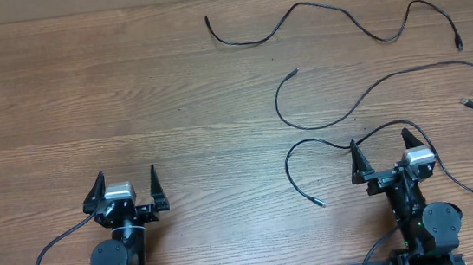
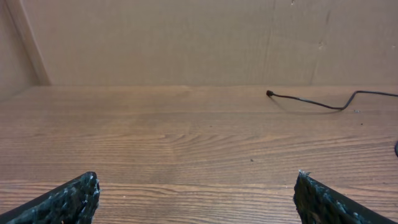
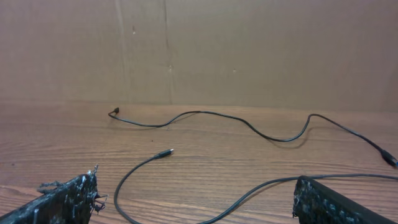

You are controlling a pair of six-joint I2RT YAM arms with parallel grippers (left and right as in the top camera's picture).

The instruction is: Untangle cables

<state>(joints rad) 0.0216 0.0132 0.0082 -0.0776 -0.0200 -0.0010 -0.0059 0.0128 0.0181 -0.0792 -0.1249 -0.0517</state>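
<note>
Both arms parked at the near edge of the wooden table (image 1: 85,95), probably to keep the overhead view unobstructed. Left gripper (image 1: 127,175) released, fingers spread wide over bare wood, holding nothing. Right gripper (image 1: 380,140) likewise spread and empty, with the near cable (image 1: 288,162) arched just in front of its fingertips and trailing off toward the right edge. Farther out, the middle cable (image 1: 422,68) laid in one open curve, and the far cable (image 1: 298,6) in a wavy line close to the cardboard wall (image 2: 186,37). One small tangle visible by the right edge, the other strands lying apart. Only a small plug end (image 1: 471,105) by the right edge too cropped to assign. Judged near finished, pending the tangle in that corner.
</note>
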